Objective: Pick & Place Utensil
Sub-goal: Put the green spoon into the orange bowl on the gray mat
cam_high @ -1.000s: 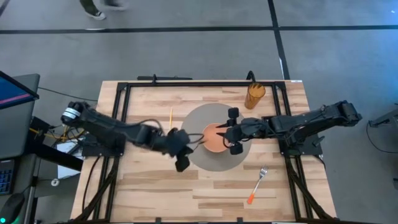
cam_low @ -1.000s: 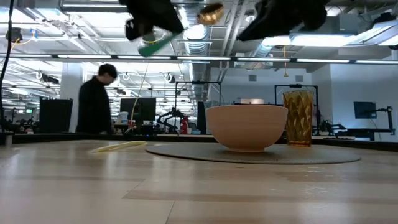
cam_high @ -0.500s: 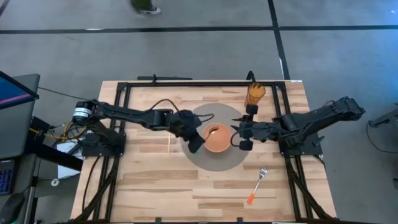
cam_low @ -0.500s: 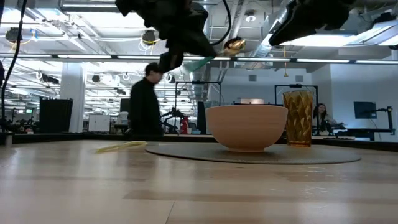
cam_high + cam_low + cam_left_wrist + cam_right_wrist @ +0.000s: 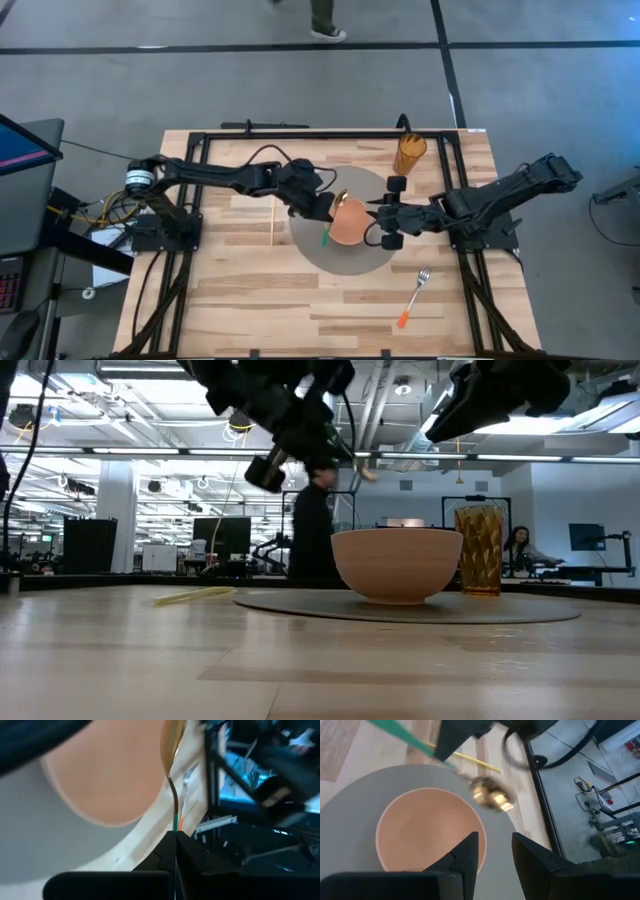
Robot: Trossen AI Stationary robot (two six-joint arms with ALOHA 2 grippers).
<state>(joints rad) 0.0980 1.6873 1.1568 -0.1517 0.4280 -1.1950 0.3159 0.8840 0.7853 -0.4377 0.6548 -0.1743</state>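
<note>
A spoon with a gold head and a green handle hangs above the left rim of a salmon bowl. My left gripper is shut on the spoon. The bowl stands on a round grey mat in the middle of the table. At the bowl's right side my right gripper stays open and above the mat, with nothing between its fingers. My left gripper pinches the spoon's green handle between its two fingers, close to the metal neck. The fingers come from the table's left, slanting down. The spoon is lifted clear, its gold head out past the fingertips by the bowl's rim, its green end sticking back.
A fork with an orange handle lies near the front right. A gold cup stands at the far right, a thin yellow stick left of the mat. A black frame borders the table; a person walks beyond it.
My left gripper has swung with the spoon from the mat's near left toward the far edge and right, to the bowl's left rim, rolling its wrist so the spoon has turned about. My right gripper has drawn back a little toward the table's right edge.
</note>
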